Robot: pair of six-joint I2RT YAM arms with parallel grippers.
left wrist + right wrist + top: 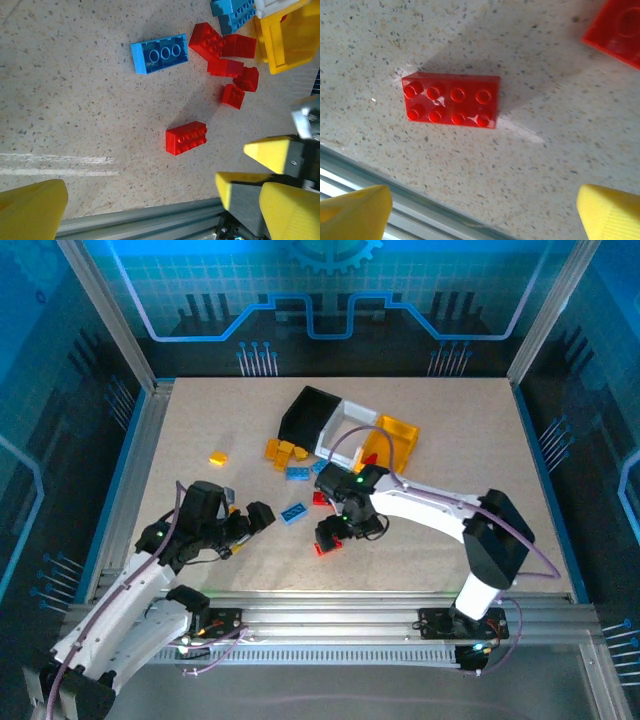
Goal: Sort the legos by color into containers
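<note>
Right gripper (482, 202) hangs over one red lego (451, 100), which lies studs-up near the front rail; fingers apart, not touching it. Left gripper (150, 205) sits close by, fingers apart, empty. Black bin (303, 412), white bin (338, 427) and yellow bin (400, 432) stand side by side behind the scattered legos

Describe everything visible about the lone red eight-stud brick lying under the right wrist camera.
The red two-by-four plastic brick looks glossy and intact, with two rows of four round studs facing up. It lies flat on the speckled beige table, close to the metal rail at the edge, touching no other brick. The right gripper is open above it, its yellow fingers wide of it, not touching.
</note>
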